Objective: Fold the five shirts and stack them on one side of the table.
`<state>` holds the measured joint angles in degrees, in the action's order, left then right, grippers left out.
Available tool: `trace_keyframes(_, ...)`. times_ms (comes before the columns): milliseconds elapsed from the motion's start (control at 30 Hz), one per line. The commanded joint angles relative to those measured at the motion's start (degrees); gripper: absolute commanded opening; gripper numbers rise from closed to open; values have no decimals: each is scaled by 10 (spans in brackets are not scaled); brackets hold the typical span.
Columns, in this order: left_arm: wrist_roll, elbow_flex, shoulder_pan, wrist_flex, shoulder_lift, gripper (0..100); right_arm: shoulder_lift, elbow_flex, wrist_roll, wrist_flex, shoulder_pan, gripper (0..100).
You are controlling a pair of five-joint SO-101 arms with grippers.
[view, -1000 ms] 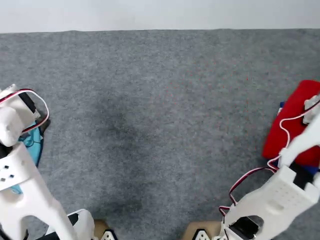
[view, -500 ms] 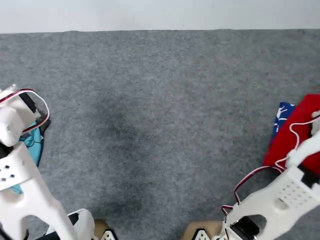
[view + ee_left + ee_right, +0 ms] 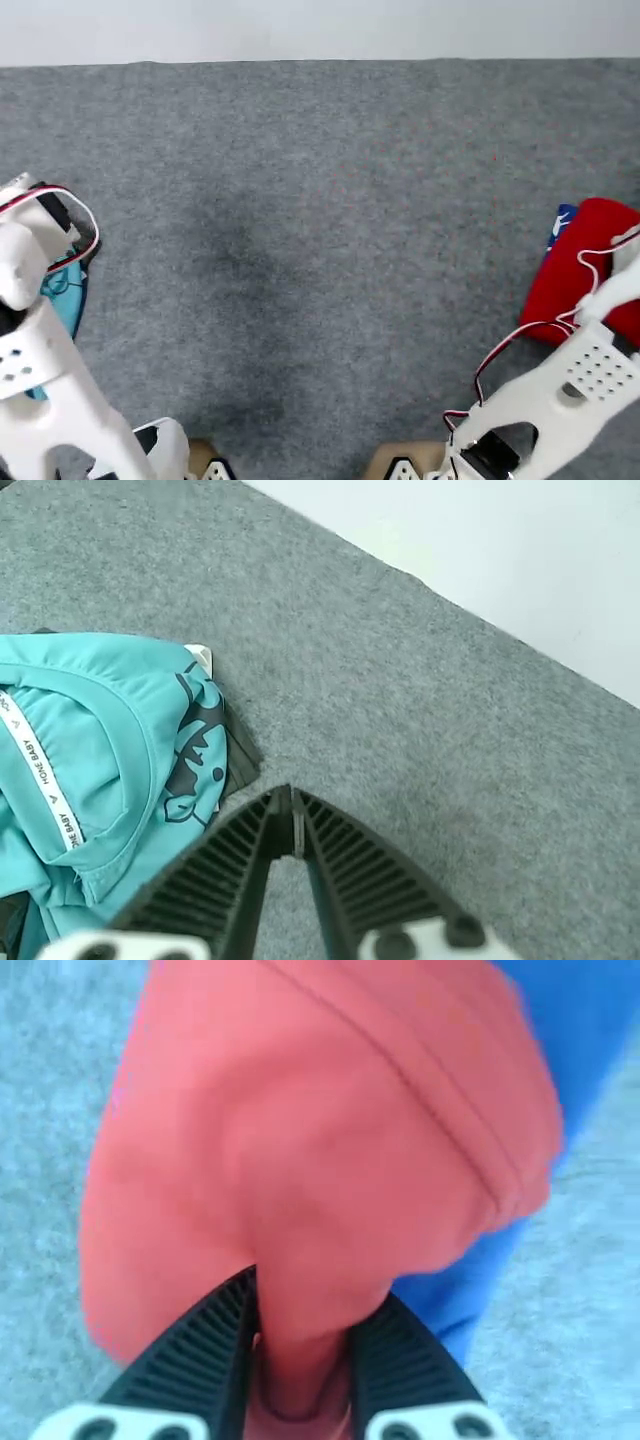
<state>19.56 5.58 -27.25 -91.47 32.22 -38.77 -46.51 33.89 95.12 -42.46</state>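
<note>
The right gripper (image 3: 315, 1305) has its jaws pinched tight on a raised fold of the red shirt (image 3: 300, 1140). The rest of that shirt spreads away beyond the jaw tips and lies bunched on top of a blue shirt (image 3: 580, 1050), which sticks out past its far edge. The left gripper (image 3: 292, 805) has its jaws closed tip to tip with nothing between them. It hangs over the grey mat (image 3: 450, 740), with the rumpled teal shirt (image 3: 90, 740) just off to one side of the tips and a dark garment (image 3: 243, 755) peeking out beneath it. By my reading the job is at an early or middle stage. Shirts sit at both ends of the mat rather than in one stack, and neither the red nor the teal looks squarely folded. I can make out four garments at most, so the fifth is unaccounted for. Compared with a second ago, the red shirt has been drawn back toward the right arm's base and now lies more compactly. The left arm has barely moved, and the teal shirt has not moved.
</note>
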Motion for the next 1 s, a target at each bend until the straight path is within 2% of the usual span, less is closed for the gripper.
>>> trace_keyframes(0, -5, 1, 0, 8, 14, 5, 7, -63, 32, -7, -13, 14)
trace_keyframes(267, -5, 1, 0, 8, 15, 5, -61, -66, 51, -27, -31, 42)
trace_keyframes(433, -5, 1, 0, -15, 15, 5, -62, -67, 49, -22, -45, 296)
trace_keyframes(500, -5, 1, 0, -20, 15, 5, -33, -67, 48, -13, -50, 349)
trace_keyframes(700, -5, 1, 0, -18, 15, 5, 59, -67, 47, 10, -48, 351)
trace_keyframes(833, -5, 1, 0, -20, 15, 5, 56, -63, 47, 7, -44, 336)
trace_keyframes(900, -5, 1, 0, -20, 15, 5, 27, -63, 47, -3, -38, 262)
trace_keyframes(967, -5, 1, 0, -20, 15, 5, -4, -66, 47, -20, -34, 141)
